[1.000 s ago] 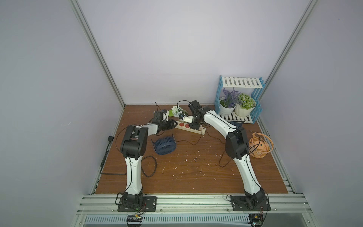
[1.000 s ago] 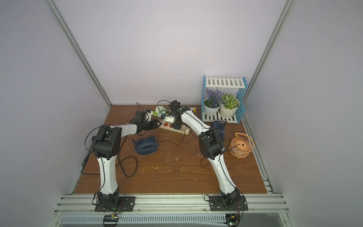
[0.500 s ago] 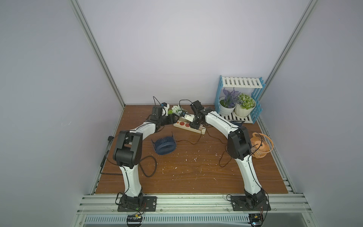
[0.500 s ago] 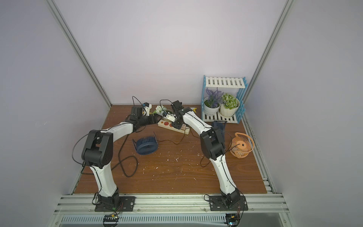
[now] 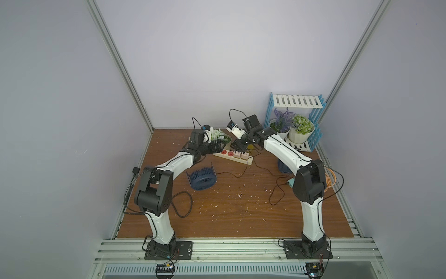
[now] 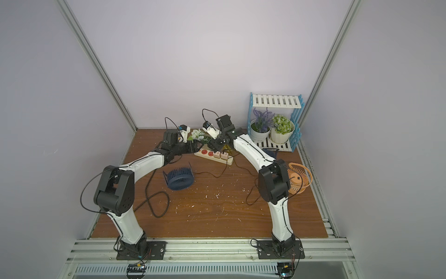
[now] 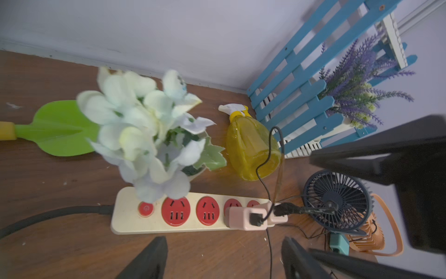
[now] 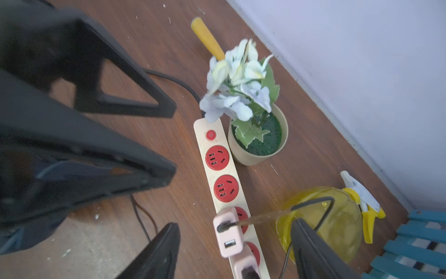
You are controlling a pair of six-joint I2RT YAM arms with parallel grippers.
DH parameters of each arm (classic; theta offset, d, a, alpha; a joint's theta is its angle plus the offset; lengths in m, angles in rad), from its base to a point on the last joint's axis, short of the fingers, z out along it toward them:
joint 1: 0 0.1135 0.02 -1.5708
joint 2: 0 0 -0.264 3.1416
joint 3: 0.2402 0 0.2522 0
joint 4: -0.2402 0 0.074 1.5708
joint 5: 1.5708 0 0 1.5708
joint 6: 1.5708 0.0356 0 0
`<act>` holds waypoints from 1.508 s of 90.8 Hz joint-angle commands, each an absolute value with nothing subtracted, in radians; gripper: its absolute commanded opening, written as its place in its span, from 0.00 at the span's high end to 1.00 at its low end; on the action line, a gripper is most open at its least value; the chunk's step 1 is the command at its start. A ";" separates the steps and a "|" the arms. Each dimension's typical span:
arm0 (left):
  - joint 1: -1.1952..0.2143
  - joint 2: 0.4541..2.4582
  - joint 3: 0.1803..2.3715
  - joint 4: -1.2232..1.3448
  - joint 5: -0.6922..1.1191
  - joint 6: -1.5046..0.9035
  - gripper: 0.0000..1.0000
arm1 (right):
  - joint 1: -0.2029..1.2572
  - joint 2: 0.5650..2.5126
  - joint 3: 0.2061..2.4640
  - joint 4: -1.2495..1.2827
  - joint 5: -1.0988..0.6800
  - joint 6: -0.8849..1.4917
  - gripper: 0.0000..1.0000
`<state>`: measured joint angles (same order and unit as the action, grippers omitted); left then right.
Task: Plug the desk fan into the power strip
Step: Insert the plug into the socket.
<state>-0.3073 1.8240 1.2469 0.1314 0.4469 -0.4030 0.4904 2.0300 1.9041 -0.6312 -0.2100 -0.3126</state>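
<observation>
Right pincer [image 8: 234,222] is released, jaws spread wide and empty, hanging just over the nearer pink adapter [image 8: 228,232] at lower centre of the right wrist view. Left pincer [image 7: 224,239] also released, nothing in it, near the strip's button end. Power strip [image 7: 191,228] lies on the tabletop [image 5: 241,212] at upper centre in both top views. Two red sockets are free, the other two taken by pink adapters, each with a thin black cord [image 7: 289,209] in it. Dark blue desk fan [image 5: 202,178] lies centre-left in a top view, well apart from the strip; its cord runs towards the adapters.

Plug looks seated, so step in hand is likely let-go and retreat. Do it well: lift straight up, jaws wide, no sideways drag, or the adapter may tilt out. Cord arches close by one finger [image 8: 313,251] of the right pincer: snag risk.

Around: white flower pot [image 8: 258,147] just beside the strip, yellow spray bottle [image 8: 321,217] near the adapter end, green scoop [image 7: 60,128], second dark fan [image 7: 347,193], orange fan [image 6: 298,178], blue-and-white rack [image 5: 296,103] with potted plants. Left arm [image 5: 176,164] reaches in close; arms could clash on the way out.
</observation>
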 commanded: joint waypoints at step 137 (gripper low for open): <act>-0.414 2.092 1.380 0.178 0.520 -0.609 0.64 | 0.492 2.329 2.157 -0.971 -0.035 -0.450 0.78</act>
<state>-0.3992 2.0693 1.3483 0.1688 0.5060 -0.6102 0.4904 2.2917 2.1376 -0.9096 -0.0299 -0.4274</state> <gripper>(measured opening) 0.359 0.216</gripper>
